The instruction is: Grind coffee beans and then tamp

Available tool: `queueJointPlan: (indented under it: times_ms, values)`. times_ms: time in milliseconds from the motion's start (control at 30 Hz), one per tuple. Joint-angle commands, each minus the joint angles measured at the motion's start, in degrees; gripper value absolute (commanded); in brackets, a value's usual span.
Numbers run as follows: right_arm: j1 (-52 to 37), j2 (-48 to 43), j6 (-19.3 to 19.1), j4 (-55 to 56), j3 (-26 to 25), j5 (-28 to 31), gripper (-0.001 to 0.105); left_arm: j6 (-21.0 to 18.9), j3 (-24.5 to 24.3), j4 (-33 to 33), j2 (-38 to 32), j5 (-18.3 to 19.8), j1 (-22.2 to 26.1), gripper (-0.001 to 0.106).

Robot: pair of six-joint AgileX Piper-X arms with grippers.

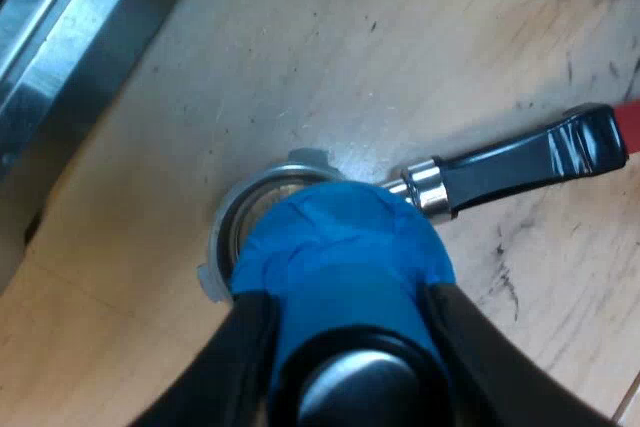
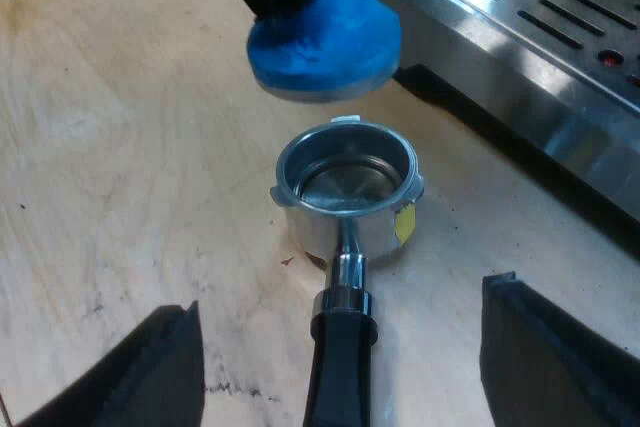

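My left gripper is shut on a blue tamper, which hangs just above the round basket of the metal holder. The holder lies loose on the wooden table, its dark handle ending in red. In the right wrist view the tamper hovers apart from the basket, slightly off its centre, and the basket's inside shows bare metal. My right gripper stands open, one finger on each side of the handle without touching it.
The espresso machine's steel base and slotted drip tray stand close beside the holder. Bare wooden tabletop stretches away on the holder's other side.
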Motion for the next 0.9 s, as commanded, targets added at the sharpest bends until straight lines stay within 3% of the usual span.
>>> queueJointPlan:
  times_ms: [33, 367, 500, 900]
  values:
    - [0.0, -0.5, -0.4, -0.8, -0.1, -0.6, 0.061, 0.1, -0.4, -0.4, 0.8, 0.3, -0.4, 0.0]
    - [0.0, -0.5, -0.4, -0.8, -0.1, -0.6, 0.061, 0.1, -0.4, -0.6, 1.5, 0.2, -0.4, 0.0]
    - [0.0, -0.5, -0.4, -0.8, -0.1, -0.6, 0.061, -1.2, -0.4, 0.8, 1.5, -4.2, -0.4, 0.0]
    - [0.0, -0.5, -0.4, -0.8, -0.1, -0.6, 0.061, -1.8, -0.1, 0.8, 1.5, -4.9, -0.4, 0.0]
